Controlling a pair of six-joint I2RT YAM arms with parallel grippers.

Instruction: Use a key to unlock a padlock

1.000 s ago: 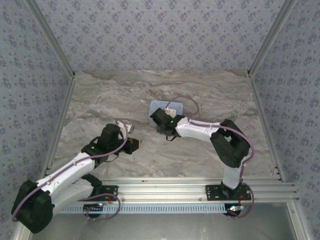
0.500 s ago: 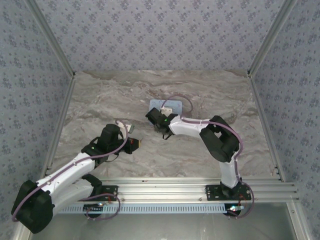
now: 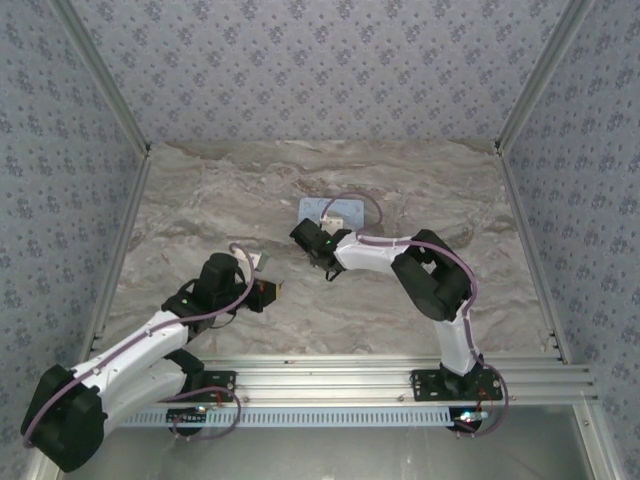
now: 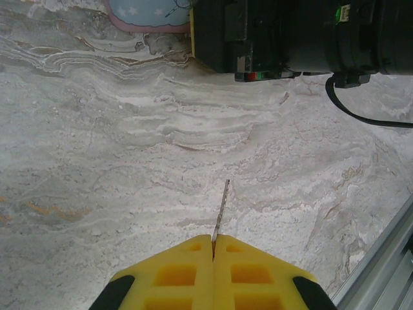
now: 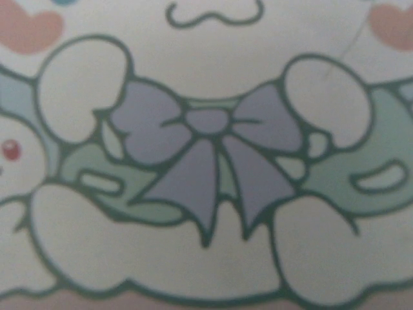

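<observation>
Now, your left hand [image 4: 213, 250], toward the tabletop's [image 3: 200, 200] near edge, is clamped on the key [image 4: 221, 210], whose thin blade points out over the marbled surface. Ahead of the blade stands your right hand [image 3: 310, 238], low over the cartoon tin [image 3: 342, 208] toward the far edge. Its fingers are still apart.

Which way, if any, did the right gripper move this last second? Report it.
Yes. The right gripper has shifted left, toward the tin's left edge.
</observation>
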